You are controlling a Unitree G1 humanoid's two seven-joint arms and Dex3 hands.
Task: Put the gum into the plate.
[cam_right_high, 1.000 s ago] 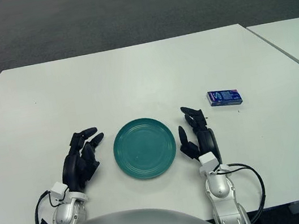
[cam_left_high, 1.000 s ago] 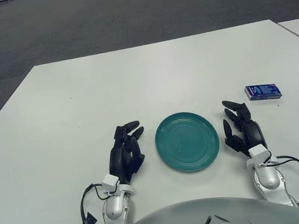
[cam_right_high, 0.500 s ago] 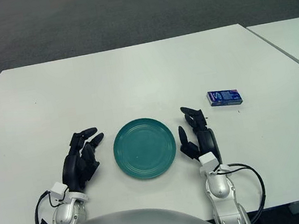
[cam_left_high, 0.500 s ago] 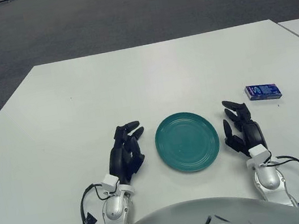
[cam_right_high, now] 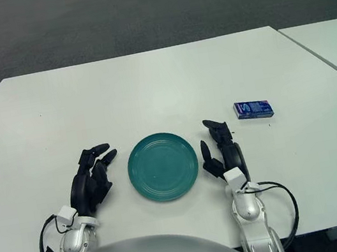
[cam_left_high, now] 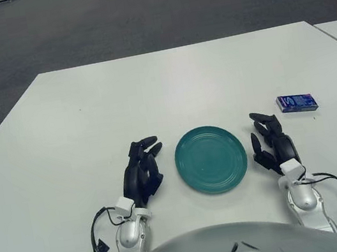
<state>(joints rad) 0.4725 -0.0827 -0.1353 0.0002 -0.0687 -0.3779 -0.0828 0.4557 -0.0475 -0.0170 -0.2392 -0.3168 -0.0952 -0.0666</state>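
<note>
Both hands flank plate (cam_left_high: 211,159) — fingers relaxed

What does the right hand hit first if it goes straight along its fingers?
Probably nothing: the right hand points up the bare table, with the gum off to its right and the plate to its left.

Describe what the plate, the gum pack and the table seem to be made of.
Plate: probably glazed ceramic, teal, faintly ringed and shiny.
Gum pack: likely printed card or foil, blue and boxy.
Table: smooth matte white laminate, by its look.
</note>
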